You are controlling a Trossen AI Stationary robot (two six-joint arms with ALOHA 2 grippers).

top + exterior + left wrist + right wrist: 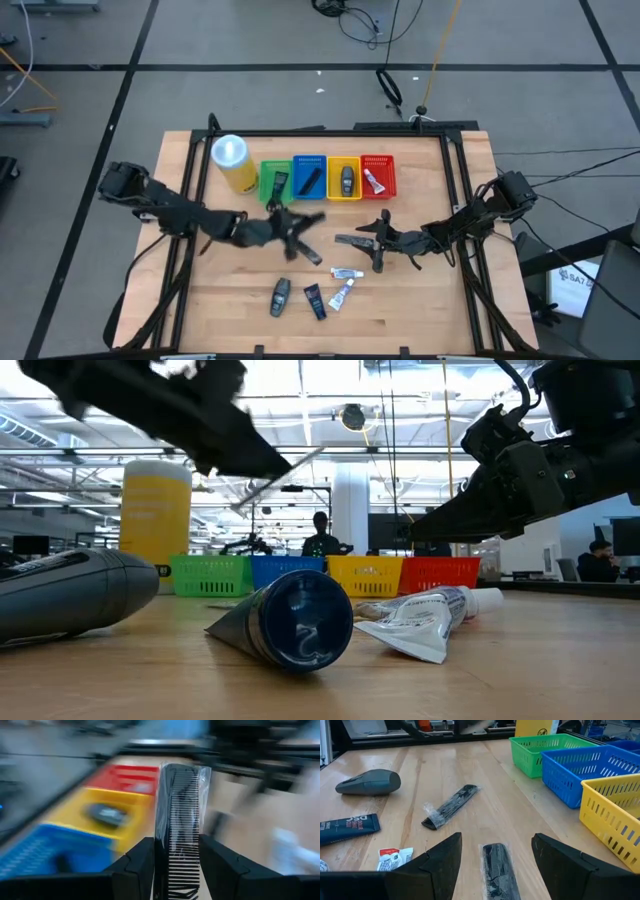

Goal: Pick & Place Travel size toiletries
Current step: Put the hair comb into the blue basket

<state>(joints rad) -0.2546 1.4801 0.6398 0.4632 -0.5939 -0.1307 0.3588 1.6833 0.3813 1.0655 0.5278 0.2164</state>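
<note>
- The left gripper's two dark fingers are closed partway on a black comb in a clear wrapper; the comb stands up between them, gripped at its lower end, teeth showing through the plastic.
- In the high view this left gripper is above the table, just in front of the green basket and blue basket; it is blurred there, and the comb cannot be made out in that view.
- The right gripper's fingers are spread wide and hold nothing; a second wrapped comb lies flat on the wood between them, and whether they touch it cannot be told.
- In the high view the right gripper is in front of the yellow basket and red basket.
- A third wrapped comb lies loose on the table farther off.
- Near the table's front edge lie a dark grey oval stick, a dark blue tube, and two small white tubes, close together.
- The four baskets stand in a row at the back; the blue one holds a dark item, the yellow a grey stick, the red a white tube.
- A yellow canister with a white lid stands beside the green basket.
</note>
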